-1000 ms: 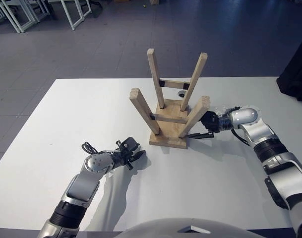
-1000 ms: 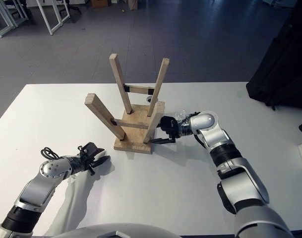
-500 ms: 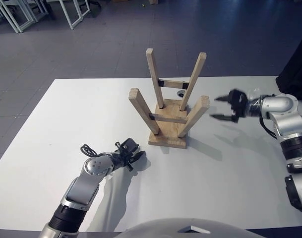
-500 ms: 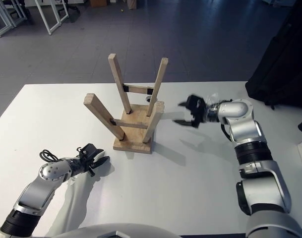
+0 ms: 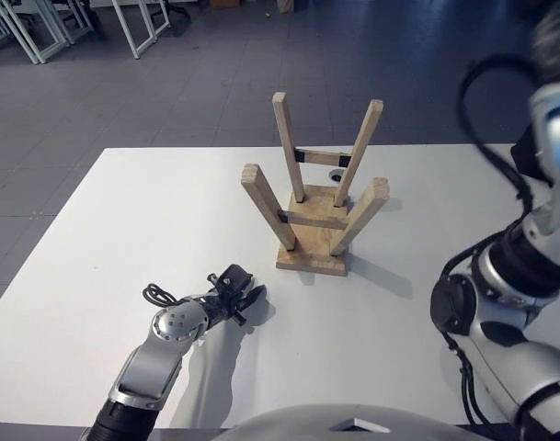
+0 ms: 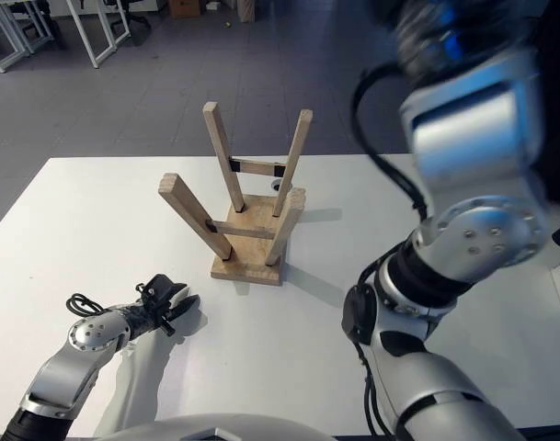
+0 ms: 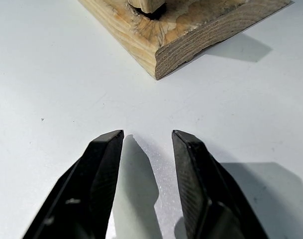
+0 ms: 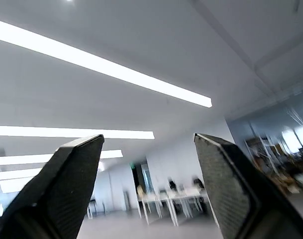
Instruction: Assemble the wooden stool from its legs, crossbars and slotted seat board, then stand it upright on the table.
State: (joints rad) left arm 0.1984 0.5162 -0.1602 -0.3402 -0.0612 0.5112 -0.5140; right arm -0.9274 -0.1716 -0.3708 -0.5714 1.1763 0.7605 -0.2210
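Wooden and pale, the stool (image 5: 316, 219) sits upside down on the white table (image 5: 123, 239), near the middle of the far edge. Its seat board (image 5: 314, 263) lies flat on the tabletop. The four legs (image 5: 268, 208) point up and splay outward, joined in pairs by crossbars (image 5: 321, 156).

The left gripper (image 5: 248, 299) lies low over the table toward the front edge, to the left of the seat board and apart from it. Its two black fingers (image 7: 105, 154) are spread, with only bare tabletop between them. In the left wrist view a corner of the seat board sits ahead of the fingertips, with a strip of bare table between wood and tips, so nothing touches.

The right arm (image 5: 519, 266) rises at the table's right edge. The right gripper (image 8: 149, 149) is lifted high and aimed at the ceiling lights (image 8: 116, 74), well apart from the stool. Its fingers (image 8: 74, 174) stand wide apart and hold nothing.
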